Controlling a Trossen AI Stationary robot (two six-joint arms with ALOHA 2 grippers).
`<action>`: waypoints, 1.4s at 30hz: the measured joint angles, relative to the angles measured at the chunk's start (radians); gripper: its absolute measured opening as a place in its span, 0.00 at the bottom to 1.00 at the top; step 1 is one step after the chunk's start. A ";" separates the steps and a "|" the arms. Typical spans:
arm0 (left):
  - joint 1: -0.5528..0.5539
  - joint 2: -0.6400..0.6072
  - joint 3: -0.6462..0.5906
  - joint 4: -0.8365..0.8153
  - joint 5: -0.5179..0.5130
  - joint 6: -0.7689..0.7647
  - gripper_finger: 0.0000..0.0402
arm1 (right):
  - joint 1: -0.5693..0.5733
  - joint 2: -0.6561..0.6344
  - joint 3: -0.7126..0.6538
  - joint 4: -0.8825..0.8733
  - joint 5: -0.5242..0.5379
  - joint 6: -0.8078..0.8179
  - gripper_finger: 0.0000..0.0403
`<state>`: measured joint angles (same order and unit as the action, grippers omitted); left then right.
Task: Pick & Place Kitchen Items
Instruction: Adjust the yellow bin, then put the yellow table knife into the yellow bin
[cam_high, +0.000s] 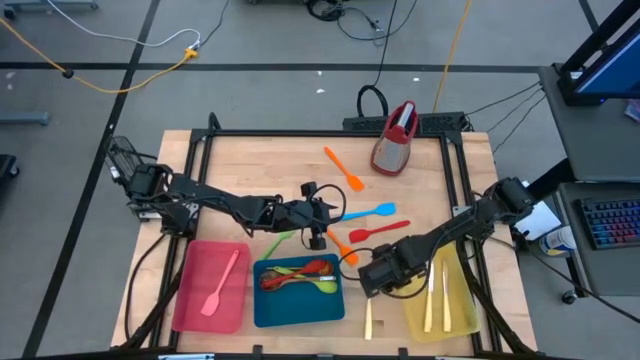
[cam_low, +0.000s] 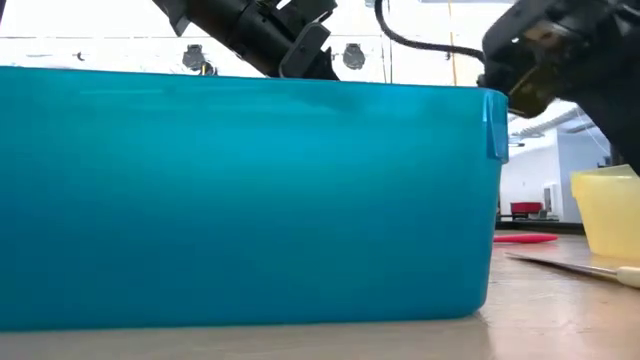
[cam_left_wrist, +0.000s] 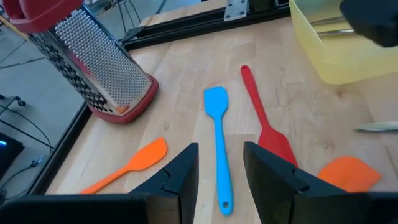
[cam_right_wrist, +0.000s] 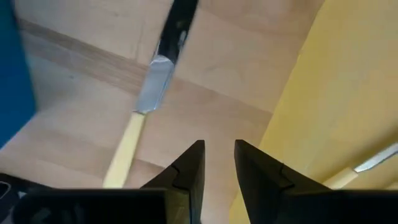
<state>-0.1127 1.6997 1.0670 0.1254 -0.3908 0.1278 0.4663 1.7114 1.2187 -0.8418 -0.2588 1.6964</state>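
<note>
Claws both gape empty: left claw (cam_high: 330, 212) over blue spatula (cam_left_wrist: 217, 140), right claw (cam_high: 372, 275) beside cream knife (cam_right_wrist: 135, 121).

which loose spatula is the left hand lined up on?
The blue spatula: its handle runs into the gap of the open left hand. The red spatula lies off to one side, and the orange spatula to the other.
</note>
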 joint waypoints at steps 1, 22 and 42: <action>0.000 0.000 0.000 -0.001 0.000 0.000 0.33 | 0.005 -0.003 0.008 0.003 -0.002 0.002 0.20; -0.001 0.000 0.000 -0.027 0.000 -0.036 0.33 | 0.073 0.122 0.066 0.446 0.003 0.214 0.20; 0.002 0.000 0.000 -0.047 0.000 -0.055 0.33 | 0.122 0.120 0.067 0.330 -0.003 0.298 0.15</action>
<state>-0.1112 1.6997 1.0668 0.0788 -0.3912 0.0727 0.5881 1.8317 1.2854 -0.5116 -0.2619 1.9944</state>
